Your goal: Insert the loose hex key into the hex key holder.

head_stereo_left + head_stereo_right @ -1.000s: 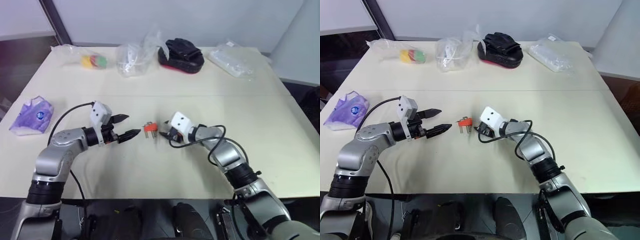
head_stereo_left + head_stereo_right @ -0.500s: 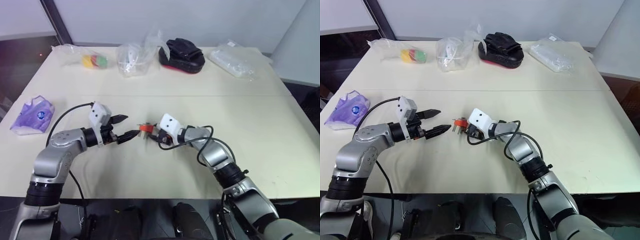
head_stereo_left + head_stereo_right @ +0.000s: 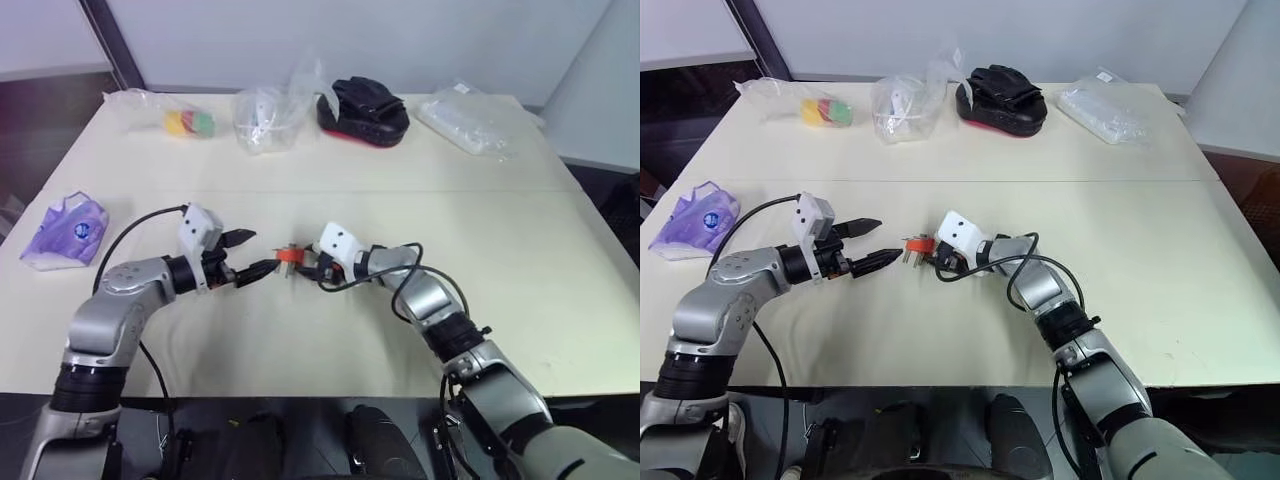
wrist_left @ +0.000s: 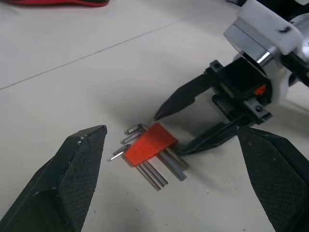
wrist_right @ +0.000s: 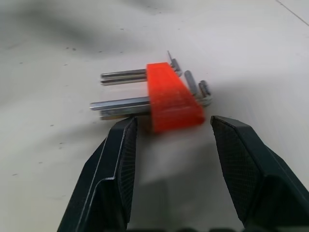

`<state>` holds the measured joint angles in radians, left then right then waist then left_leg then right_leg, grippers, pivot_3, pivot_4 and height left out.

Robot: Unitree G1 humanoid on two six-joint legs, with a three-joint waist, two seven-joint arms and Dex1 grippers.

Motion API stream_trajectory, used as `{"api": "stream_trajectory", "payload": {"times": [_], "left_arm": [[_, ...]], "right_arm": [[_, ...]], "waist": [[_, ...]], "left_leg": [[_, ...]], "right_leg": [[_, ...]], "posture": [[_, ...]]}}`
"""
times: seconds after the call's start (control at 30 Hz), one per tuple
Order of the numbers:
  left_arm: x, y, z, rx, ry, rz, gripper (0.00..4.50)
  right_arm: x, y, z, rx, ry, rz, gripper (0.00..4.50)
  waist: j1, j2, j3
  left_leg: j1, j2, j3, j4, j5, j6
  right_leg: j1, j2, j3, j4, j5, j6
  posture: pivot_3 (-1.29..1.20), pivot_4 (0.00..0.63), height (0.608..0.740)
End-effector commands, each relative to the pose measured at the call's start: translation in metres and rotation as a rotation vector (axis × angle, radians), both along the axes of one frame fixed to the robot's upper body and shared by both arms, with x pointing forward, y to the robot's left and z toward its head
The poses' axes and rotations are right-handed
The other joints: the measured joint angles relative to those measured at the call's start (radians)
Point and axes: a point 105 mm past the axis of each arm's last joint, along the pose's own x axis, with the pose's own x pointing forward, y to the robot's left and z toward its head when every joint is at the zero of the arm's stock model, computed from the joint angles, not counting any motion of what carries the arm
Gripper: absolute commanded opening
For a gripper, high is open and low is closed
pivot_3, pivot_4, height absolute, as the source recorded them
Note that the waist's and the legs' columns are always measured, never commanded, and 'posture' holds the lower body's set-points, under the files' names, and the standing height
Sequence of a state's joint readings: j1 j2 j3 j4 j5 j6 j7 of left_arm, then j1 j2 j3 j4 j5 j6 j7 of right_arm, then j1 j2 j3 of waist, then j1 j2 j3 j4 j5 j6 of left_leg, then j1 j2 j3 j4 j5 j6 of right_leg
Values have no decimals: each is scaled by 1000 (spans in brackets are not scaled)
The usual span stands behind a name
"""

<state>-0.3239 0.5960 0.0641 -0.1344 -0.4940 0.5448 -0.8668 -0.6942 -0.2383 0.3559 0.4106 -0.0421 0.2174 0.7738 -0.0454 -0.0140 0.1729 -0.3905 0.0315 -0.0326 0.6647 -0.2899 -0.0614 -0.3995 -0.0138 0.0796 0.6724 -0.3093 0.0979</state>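
right gripper point(image 5: 169, 145) part open, empty, straddling the near end of the holder point(image 5: 171, 99) mid-table, toward the front edge. left gripper point(image 4: 169, 159) wide, empty, facing it. loose key not made out apart from those slotted; insertion judged not yet done.

Both arms are silver-grey metal with black joint bands, each ending in a white box at the wrist. A black cable loops from each wrist box. The left pincer point(image 3: 246, 256) and right pincer point(image 4: 173, 127) have black tapered fingers with finely textured pads point(image 5: 240, 169).
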Motion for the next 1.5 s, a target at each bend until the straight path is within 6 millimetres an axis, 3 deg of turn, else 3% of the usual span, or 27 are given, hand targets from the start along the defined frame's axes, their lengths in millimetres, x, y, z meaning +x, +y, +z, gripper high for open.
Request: {"api": "stream_trajectory", "payload": {"times": [0.03,0.67,0.83,0.97,1.17,1.5], "left_arm": [[-2,-3,13,-9,-46,-17,4473],[0,-4,13,-9,-60,-7,4473],[-1,-3,12,-8,-56,-3,4500],[-1,-4,11,-20,-43,-9,4500],[2,-9,15,-38,-24,-54,4500],[19,-31,39,-94,-50,-180,4500]], "right_arm": [[6,-3,2,-1,-10,-11,2528],[1,14,-7,-18,77,126,2528],[1,14,-8,-21,73,135,945],[4,12,-6,-23,33,110,953],[15,-9,24,-73,-281,10,953],[-3,-41,104,-257,-996,8,953]], "waist": [[1,0,0],[-6,0,0],[-14,0,0],[-21,0,0],[-15,0,0],[1,0,0]], "left_leg": [[0,0,0,0,0,0],[0,0,0,0,0,0],[0,0,-1,-1,0,0],[1,0,-1,-1,0,0],[0,0,-2,-1,0,0],[-2,-1,1,0,0,0]], "right_leg": [[0,0,0,0,0,0],[0,0,0,1,0,0],[0,0,0,1,0,0],[0,0,0,1,0,0],[0,-1,0,1,0,0],[-3,-1,0,1,0,0]], "posture": [[0,150,740],[0,150,740],[0,150,740],[0,150,740],[0,150,740],[0,150,740]]}}
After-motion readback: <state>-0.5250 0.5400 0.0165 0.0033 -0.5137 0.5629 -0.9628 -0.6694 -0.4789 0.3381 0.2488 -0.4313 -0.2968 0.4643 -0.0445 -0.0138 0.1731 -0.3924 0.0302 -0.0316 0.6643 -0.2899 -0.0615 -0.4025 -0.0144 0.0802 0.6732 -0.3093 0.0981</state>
